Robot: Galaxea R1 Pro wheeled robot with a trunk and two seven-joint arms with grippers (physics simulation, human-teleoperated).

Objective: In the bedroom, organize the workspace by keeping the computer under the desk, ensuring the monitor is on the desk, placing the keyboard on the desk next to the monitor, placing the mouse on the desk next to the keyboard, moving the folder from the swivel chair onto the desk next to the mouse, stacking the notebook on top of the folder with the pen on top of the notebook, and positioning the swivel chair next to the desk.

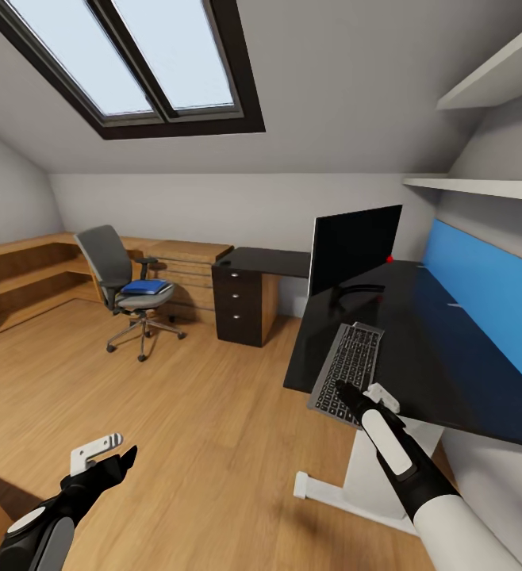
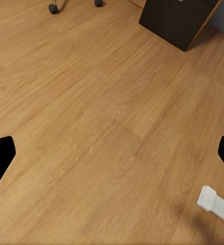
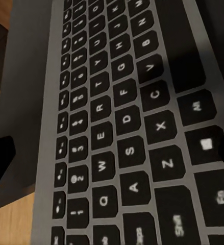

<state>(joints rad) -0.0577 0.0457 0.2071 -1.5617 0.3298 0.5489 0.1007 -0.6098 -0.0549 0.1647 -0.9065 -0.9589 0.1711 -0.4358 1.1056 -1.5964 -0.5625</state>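
Slim keyboard (image 3: 127,127), glossy black desk (image 1: 420,333), R gripper (image 1: 364,394) splayed

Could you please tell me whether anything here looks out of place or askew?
Yes: the keyboard overhangs the near edge of the desk, lying at an angle to the monitor. The blue folder sits on the chair, across the room.

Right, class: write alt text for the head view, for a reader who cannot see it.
The right gripper hovers over the keyboard on the black desk, before the monitor. Across the wood floor, a blue folder lies on the swivel chair.
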